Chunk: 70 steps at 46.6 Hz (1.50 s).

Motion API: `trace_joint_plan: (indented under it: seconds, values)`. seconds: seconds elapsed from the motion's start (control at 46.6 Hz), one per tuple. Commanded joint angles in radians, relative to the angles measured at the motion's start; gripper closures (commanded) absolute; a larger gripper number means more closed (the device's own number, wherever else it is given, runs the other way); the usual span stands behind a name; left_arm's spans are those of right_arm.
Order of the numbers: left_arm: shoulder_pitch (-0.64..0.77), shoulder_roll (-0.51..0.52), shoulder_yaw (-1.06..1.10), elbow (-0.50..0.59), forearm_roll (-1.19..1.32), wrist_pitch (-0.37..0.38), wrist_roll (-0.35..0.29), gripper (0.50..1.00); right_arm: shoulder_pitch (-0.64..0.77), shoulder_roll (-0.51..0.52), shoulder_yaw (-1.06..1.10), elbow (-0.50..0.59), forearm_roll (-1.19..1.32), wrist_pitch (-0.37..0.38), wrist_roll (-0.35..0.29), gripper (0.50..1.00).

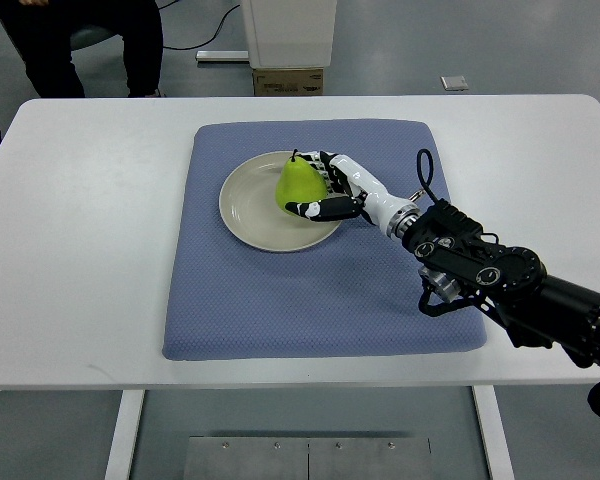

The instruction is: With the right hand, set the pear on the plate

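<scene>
**Pear upright on the plate, hand around it**

Your right hand (332, 190) comes in from the near right, fingers wrapped around the pear (298, 183), steadying it stem-up. The pear sits on the right part of the plate (242, 200), toward the back of the blue mat (310, 300) which cushions it. Releasing looks like the step left.

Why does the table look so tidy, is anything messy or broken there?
Nothing stands out. The pear stands upright on the plate, with the right hand wrapped around it. The plate sits on the blue mat, which lies flat on the white table. Nothing looks spilled or broken.
</scene>
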Motion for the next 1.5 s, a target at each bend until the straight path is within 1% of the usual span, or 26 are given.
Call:
trace_joint_plan:
  seconds: [0.0, 0.129, 0.15, 0.172, 0.193, 0.73, 1.031, 1.31, 1.482]
  values:
    - [0.0, 0.0, 0.0, 0.0, 0.0, 0.001, 0.0, 0.5, -0.011, 0.0, 0.0, 0.0, 0.0, 0.0, 0.003, 1.0]
    - [0.0, 0.0, 0.0, 0.0, 0.0, 0.001, 0.0, 0.5, -0.011, 0.0, 0.009, 0.0, 0.002, -0.002, 0.007, 1.0]
    - [0.0, 0.0, 0.0, 0.0, 0.0, -0.001, 0.0, 0.5, -0.011, 0.0, 0.012, 0.0, 0.002, -0.003, 0.007, 0.818]
    - [0.0, 0.0, 0.0, 0.0, 0.0, -0.001, 0.0, 0.5, -0.011, 0.0, 0.014, 0.0, 0.002, -0.005, 0.007, 0.557]
    - [0.0, 0.0, 0.0, 0.0, 0.0, 0.001, 0.0, 0.5, -0.011, 0.0, 0.018, 0.0, 0.003, -0.005, 0.007, 0.501]
    - [0.0, 0.0, 0.0, 0.0, 0.0, 0.001, 0.0, 0.5, -0.011, 0.0, 0.052, 0.002, 0.003, -0.002, 0.007, 0.5]
    - [0.0, 0.0, 0.0, 0.0, 0.0, -0.001, 0.0, 0.5, -0.011, 0.0, 0.086, 0.03, 0.005, 0.0, 0.007, 0.5]
    - [0.0, 0.0, 0.0, 0.0, 0.0, 0.001, 0.0, 0.5, -0.023, -0.067, 0.133, 0.031, 0.005, 0.0, 0.007, 0.5]
    - [0.0, 0.0, 0.0, 0.0, 0.0, 0.001, 0.0, 0.5, -0.047, -0.13, 0.156, 0.031, 0.005, 0.008, 0.007, 0.5]
